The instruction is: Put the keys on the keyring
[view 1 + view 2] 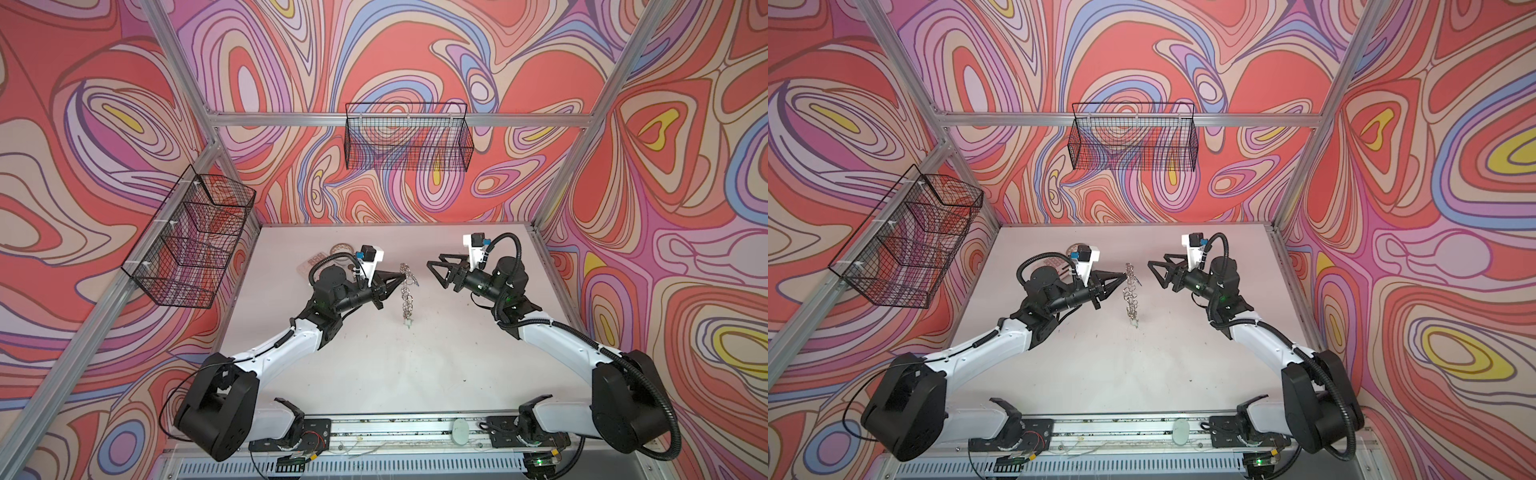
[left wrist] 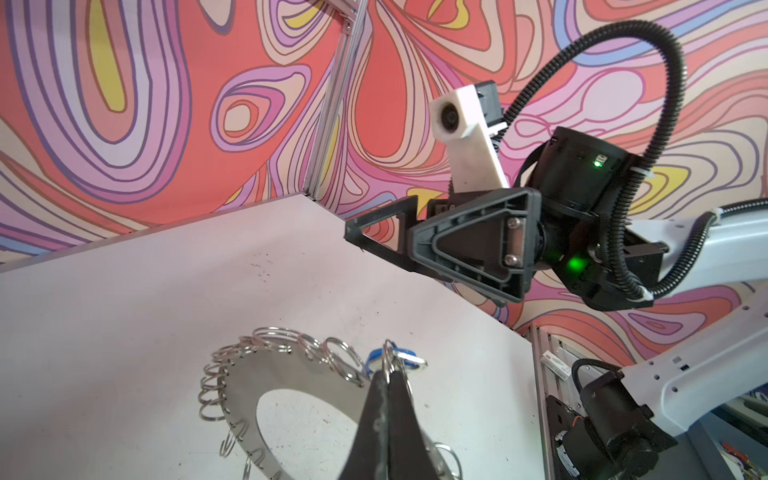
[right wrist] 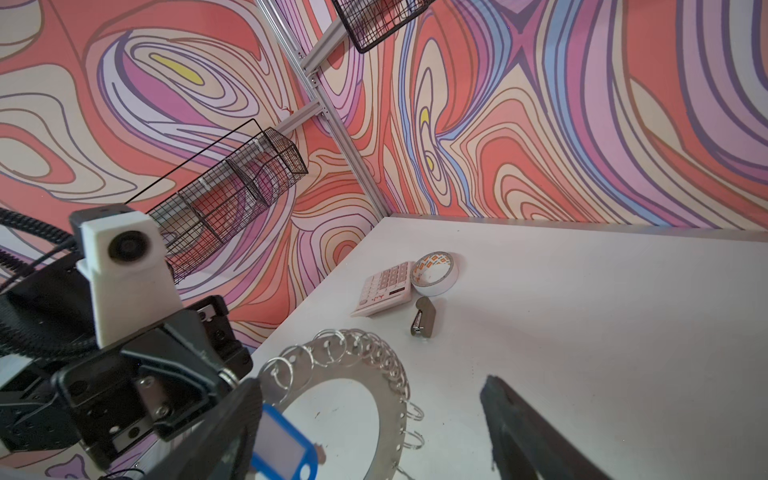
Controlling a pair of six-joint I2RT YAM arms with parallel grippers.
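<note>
The keyring (image 1: 406,295), a flat grey disc fringed with wire loops, hangs edge-on above the table in both top views. My left gripper (image 1: 400,275) is shut on one loop at the upper rim; in the left wrist view its fingertips (image 2: 380,380) pinch that loop beside the disc (image 2: 249,382). A blue-tagged key (image 2: 405,358) dangles from that loop. A pale mint tag (image 1: 409,326) hangs at the disc's lower end. My right gripper (image 1: 434,274) stands open just right of the keyring, touching nothing. In the right wrist view the blue tag (image 3: 282,444) lies beside one finger.
A calculator (image 3: 384,289), a tape roll (image 3: 434,272) and a small stapler (image 3: 424,318) lie at the table's back left corner. Black wire baskets hang on the back wall (image 1: 409,139) and the left wall (image 1: 191,241). The arm bases stand along the front rail.
</note>
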